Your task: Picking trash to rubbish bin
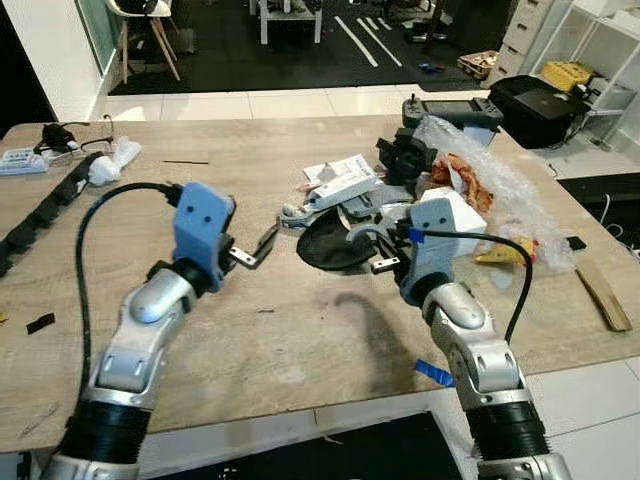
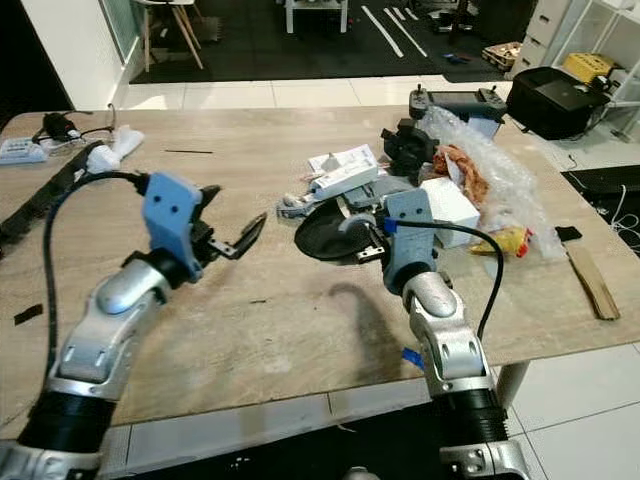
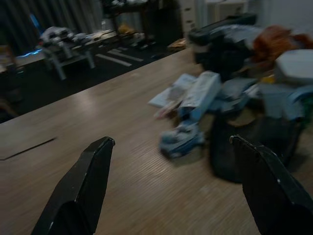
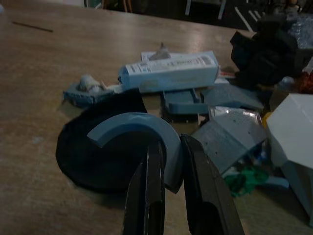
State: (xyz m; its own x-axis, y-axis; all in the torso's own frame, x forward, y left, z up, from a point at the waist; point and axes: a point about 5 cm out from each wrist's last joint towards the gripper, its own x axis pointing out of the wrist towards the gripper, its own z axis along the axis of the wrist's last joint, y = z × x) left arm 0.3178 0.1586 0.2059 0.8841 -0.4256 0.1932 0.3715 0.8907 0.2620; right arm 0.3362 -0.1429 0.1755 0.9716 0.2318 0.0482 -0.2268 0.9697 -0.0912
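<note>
Your right end effector (image 4: 168, 196), fingers nearly closed, pinches the grey arc (image 4: 142, 132) above the black disc (image 1: 330, 245); it looks light and stiff, so grip its edge; left end effector (image 3: 176, 191) gapes empty

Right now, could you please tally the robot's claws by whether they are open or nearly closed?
Open claws: 1, the left claw, hanging above the table.
Nearly closed claws: 1, the right claw, holding the curved grey piece above the black disc.
Total: 2
</note>
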